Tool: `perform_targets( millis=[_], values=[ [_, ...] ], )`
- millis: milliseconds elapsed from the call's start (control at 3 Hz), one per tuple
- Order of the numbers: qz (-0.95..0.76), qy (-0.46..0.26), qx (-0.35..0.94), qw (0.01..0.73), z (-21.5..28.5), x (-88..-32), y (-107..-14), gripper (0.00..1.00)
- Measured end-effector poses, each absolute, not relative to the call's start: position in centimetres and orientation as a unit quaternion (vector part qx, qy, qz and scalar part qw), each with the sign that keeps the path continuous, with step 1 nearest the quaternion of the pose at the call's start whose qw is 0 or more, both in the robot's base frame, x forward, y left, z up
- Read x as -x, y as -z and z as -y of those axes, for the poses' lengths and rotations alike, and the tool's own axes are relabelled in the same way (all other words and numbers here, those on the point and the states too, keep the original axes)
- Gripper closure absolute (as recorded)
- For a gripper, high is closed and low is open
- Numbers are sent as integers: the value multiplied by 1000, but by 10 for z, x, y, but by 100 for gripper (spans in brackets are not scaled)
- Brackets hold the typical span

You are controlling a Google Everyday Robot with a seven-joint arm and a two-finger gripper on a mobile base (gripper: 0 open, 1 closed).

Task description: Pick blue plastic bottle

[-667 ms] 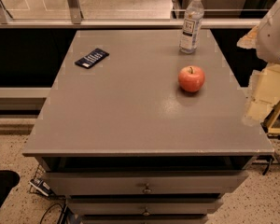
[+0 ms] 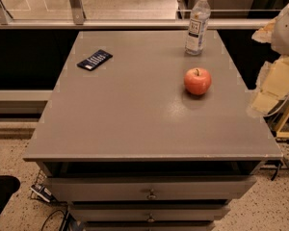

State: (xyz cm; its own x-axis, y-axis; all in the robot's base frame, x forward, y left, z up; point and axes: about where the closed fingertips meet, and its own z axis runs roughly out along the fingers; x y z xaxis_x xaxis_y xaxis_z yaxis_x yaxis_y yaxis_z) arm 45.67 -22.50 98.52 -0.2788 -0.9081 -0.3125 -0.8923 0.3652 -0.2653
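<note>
The blue plastic bottle [image 2: 198, 24] is slim and clear with a white cap and a white label. It stands upright at the far right of the grey table top [image 2: 135, 114]. My gripper [image 2: 269, 91] is the cream-coloured end of the arm at the right edge of the view. It hangs beside the table's right edge, nearer than the bottle and well apart from it. It holds nothing that I can see.
A red apple [image 2: 198, 81] sits on the table between the bottle and the gripper's side. A flat dark blue packet [image 2: 94, 60] lies at the far left. A railing and glass [image 2: 77, 6] run behind the table. Drawers [image 2: 149, 189] are below the front edge.
</note>
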Motion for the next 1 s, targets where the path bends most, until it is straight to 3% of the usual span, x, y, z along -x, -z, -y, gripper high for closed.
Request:
perform_targets(
  millis=[1000],
  values=[
    [-777, -127, 357, 503, 258, -570, -1016, 0]
  ],
)
